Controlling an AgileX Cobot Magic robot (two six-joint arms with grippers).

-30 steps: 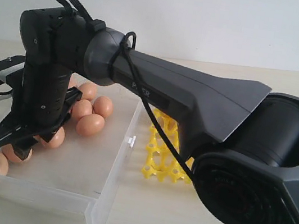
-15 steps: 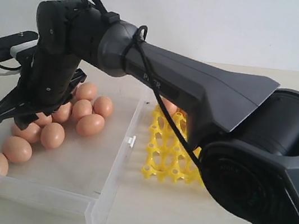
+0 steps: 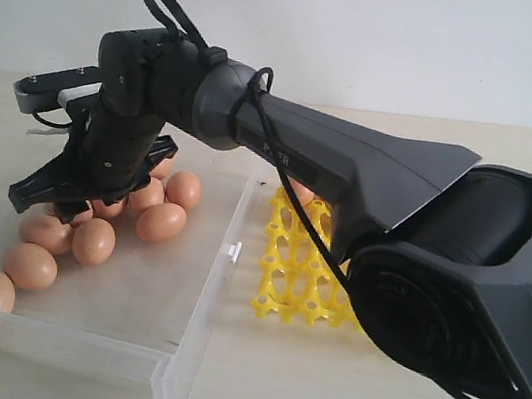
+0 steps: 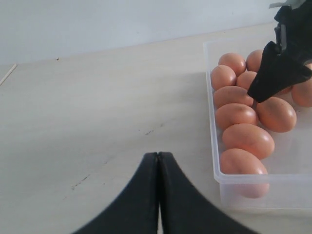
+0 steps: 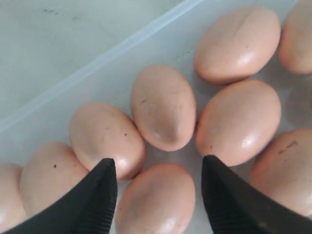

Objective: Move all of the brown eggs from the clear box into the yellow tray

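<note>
The brown eggs [image 5: 163,107] are smooth, faintly glossy; clear box [image 3: 71,343] apparently plastic.

You get soft, even daylight in all 3 views, with faint shadows on the tabletop [image 4: 97,97]. Small glints sit on the brown eggs [image 5: 163,107]. The exterior view looks slightly grainy.

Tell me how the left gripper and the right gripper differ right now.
The left gripper has its jaws pressed together, while the right gripper has its jaws well apart. The left gripper is over bare table outside the clear box, while the right gripper hangs above the brown eggs inside it. Both have black jaws, and neither holds anything.
</note>
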